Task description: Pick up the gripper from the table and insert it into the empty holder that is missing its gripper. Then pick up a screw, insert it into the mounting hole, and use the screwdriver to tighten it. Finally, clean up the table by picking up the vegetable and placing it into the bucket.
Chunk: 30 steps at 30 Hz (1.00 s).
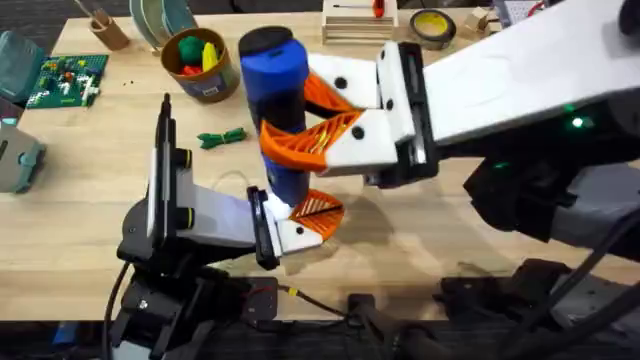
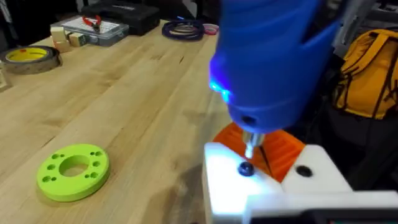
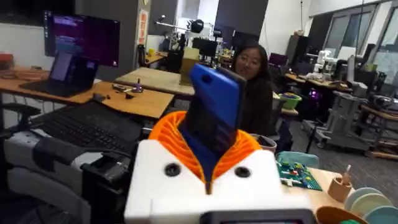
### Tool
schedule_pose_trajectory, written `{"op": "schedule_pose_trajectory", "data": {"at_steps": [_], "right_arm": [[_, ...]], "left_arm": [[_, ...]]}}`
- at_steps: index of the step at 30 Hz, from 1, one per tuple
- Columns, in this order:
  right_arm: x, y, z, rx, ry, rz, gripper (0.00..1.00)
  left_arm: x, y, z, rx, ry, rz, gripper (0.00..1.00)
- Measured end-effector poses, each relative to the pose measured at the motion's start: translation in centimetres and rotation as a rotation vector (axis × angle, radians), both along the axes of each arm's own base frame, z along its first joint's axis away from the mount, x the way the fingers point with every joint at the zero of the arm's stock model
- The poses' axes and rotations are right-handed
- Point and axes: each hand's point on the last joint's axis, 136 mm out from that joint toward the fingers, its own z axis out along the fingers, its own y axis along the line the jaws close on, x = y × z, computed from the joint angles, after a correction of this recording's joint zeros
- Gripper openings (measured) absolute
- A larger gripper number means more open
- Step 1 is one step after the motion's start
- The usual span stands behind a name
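**Screwdriver held upright over the holder at the front of the bench**

Light wooden boards make the bench (image 1: pixel 90 200), and both arms meet near its front middle. From the right side comes the right gripper (image 1: pixel 310 125), its white fingers with orange ribbed pads closed around the blue cylindrical electric screwdriver (image 1: pixel 275 100), which stands upright with its black cap on top. In the right wrist view the blue body of the tool rises between the two orange pads (image 3: pixel 177 140).

Below it sits the left gripper (image 1: pixel 305 220). Its fingers are closed. In the left wrist view the metal tip of the screwdriver points down onto a small dark screw (image 2: pixel 246 168) in the white angular plastic holder (image 2: pixel 249 186). An orange ribbed wedge, the gripper piece (image 2: pixel 280 149), lies against this block just behind the tip. A blue light glows on the side of the tool.

Left of the screwdriver, the thin dark-green toy vegetable (image 1: pixel 222 137) lies flat on the wood. Farther back stands the round tan bucket (image 1: pixel 200 65) with red, yellow and green toy pieces inside. A lime-green round disc with holes (image 2: pixel 73 171) rests flat on the bench, well apart from the holder.
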Motion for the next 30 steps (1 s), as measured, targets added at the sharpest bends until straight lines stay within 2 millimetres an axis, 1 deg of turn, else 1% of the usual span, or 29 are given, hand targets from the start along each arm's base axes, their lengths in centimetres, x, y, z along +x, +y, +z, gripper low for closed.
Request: {"op": "schedule_pose_trajectory", "data": {"at_steps": [21, 30], "right_arm": [[0.01, 0.15, 0.08, 0.005, 0.008, -0.007, 0.009], [0.2, 0.3, -0.33, -0.011, 0.021, -0.011, 0.009]], "left_arm": [[0.0, 0.0, 0.01, 0.0, 0.0, 0.0, 0.004], [0.0, 0.0, 0.0, 0.0, 0.0, 0.0, 0.004]]}}
